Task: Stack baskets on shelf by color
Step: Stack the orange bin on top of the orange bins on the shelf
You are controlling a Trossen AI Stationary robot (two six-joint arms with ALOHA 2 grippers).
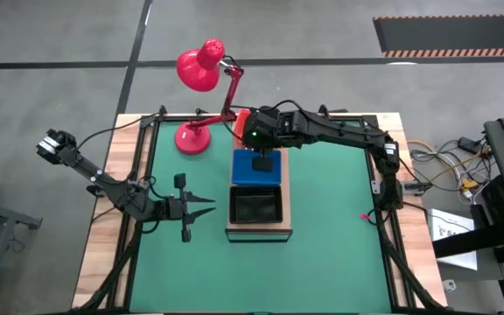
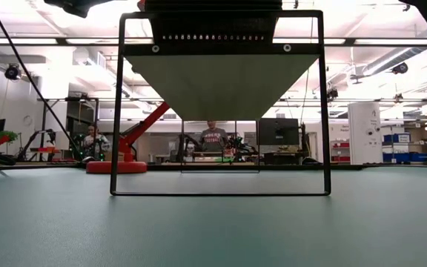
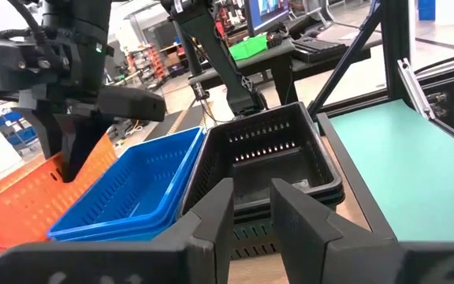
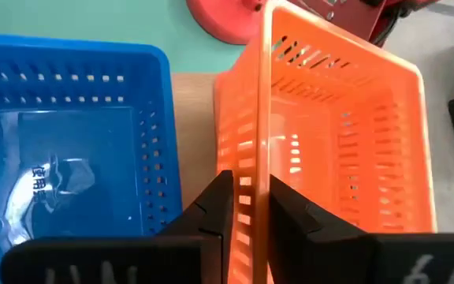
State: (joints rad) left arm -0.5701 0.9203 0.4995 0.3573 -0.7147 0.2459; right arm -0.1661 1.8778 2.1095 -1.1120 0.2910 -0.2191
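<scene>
The light-wood shelf (image 1: 258,229) lies on the green mat. Black baskets (image 1: 255,207) sit stacked on its near end, and they also show in the left wrist view (image 3: 278,158). A blue basket (image 1: 258,171) sits in the middle of the shelf. A red-orange basket (image 4: 337,134) is at the far end, tilted. My right gripper (image 4: 252,209) is above it, shut on its wall. My left gripper (image 3: 251,207) is open and empty, left of the shelf (image 1: 201,210), pointing at the black baskets. My right gripper pinches the red-orange basket's mesh side wall (image 4: 257,170), the one next to the blue basket. One finger (image 4: 290,213) is inside the basket and the other outside. The fingers come from above, pointing down. The basket sits tilted; I cannot tell whether it touches the shelf.
A red desk lamp (image 1: 201,68) stands with its base (image 1: 191,138) at the mat's far left, close to the red-orange basket. A black frame (image 2: 217,104) rims the mat. Bare green mat (image 1: 331,201) lies right of the shelf.
</scene>
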